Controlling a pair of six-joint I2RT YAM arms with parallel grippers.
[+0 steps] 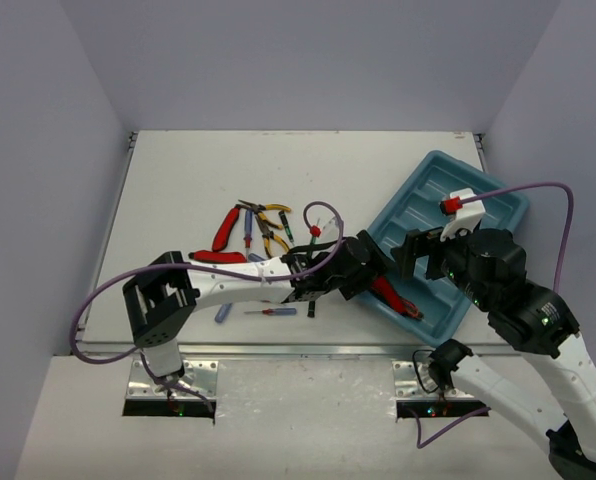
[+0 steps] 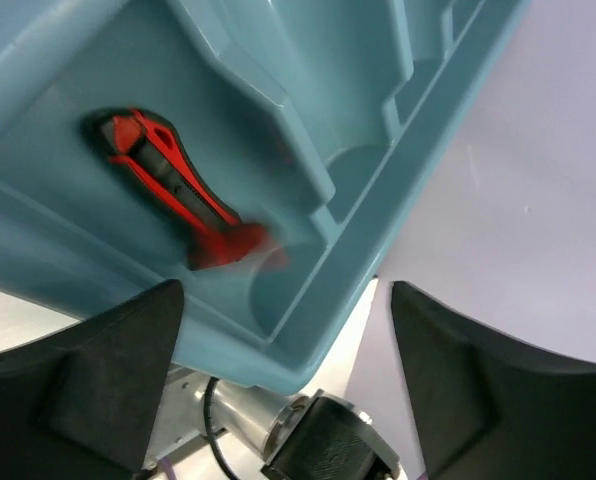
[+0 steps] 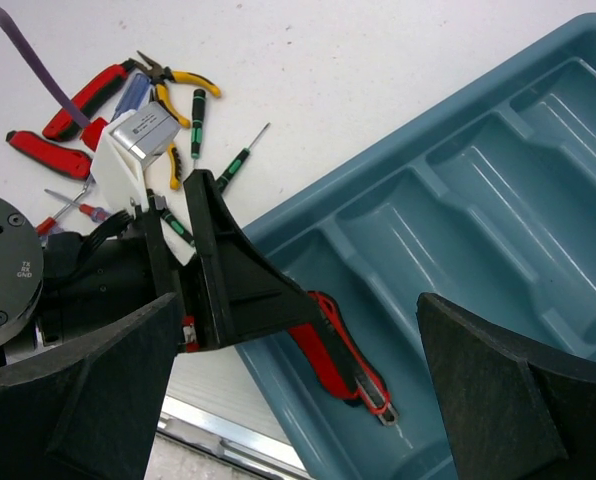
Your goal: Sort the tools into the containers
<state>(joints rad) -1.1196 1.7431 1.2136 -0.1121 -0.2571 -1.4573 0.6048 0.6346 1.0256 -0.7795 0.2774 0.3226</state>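
A red-and-black-handled tool (image 1: 393,296) lies in the nearest compartment of the teal tray (image 1: 428,190). My left gripper (image 1: 371,274) is open and empty at the tray's near-left rim, just above the tool's handle end. In the left wrist view the tool (image 2: 168,185) lies free in the tray (image 2: 398,120), its near end blurred. My right gripper (image 1: 410,255) is open and empty above the tray. In the right wrist view the tool (image 3: 343,355) lies partly under one of the left gripper's fingers (image 3: 233,280). Other tools (image 1: 253,225) lie on the table.
The loose pile holds red-handled pliers (image 1: 225,228), yellow-handled pliers (image 1: 271,225) and slim screwdrivers. A blue screwdriver (image 1: 273,312) lies near the table's front edge under the left arm. The tray's other compartments (image 3: 498,200) hold nothing that shows.
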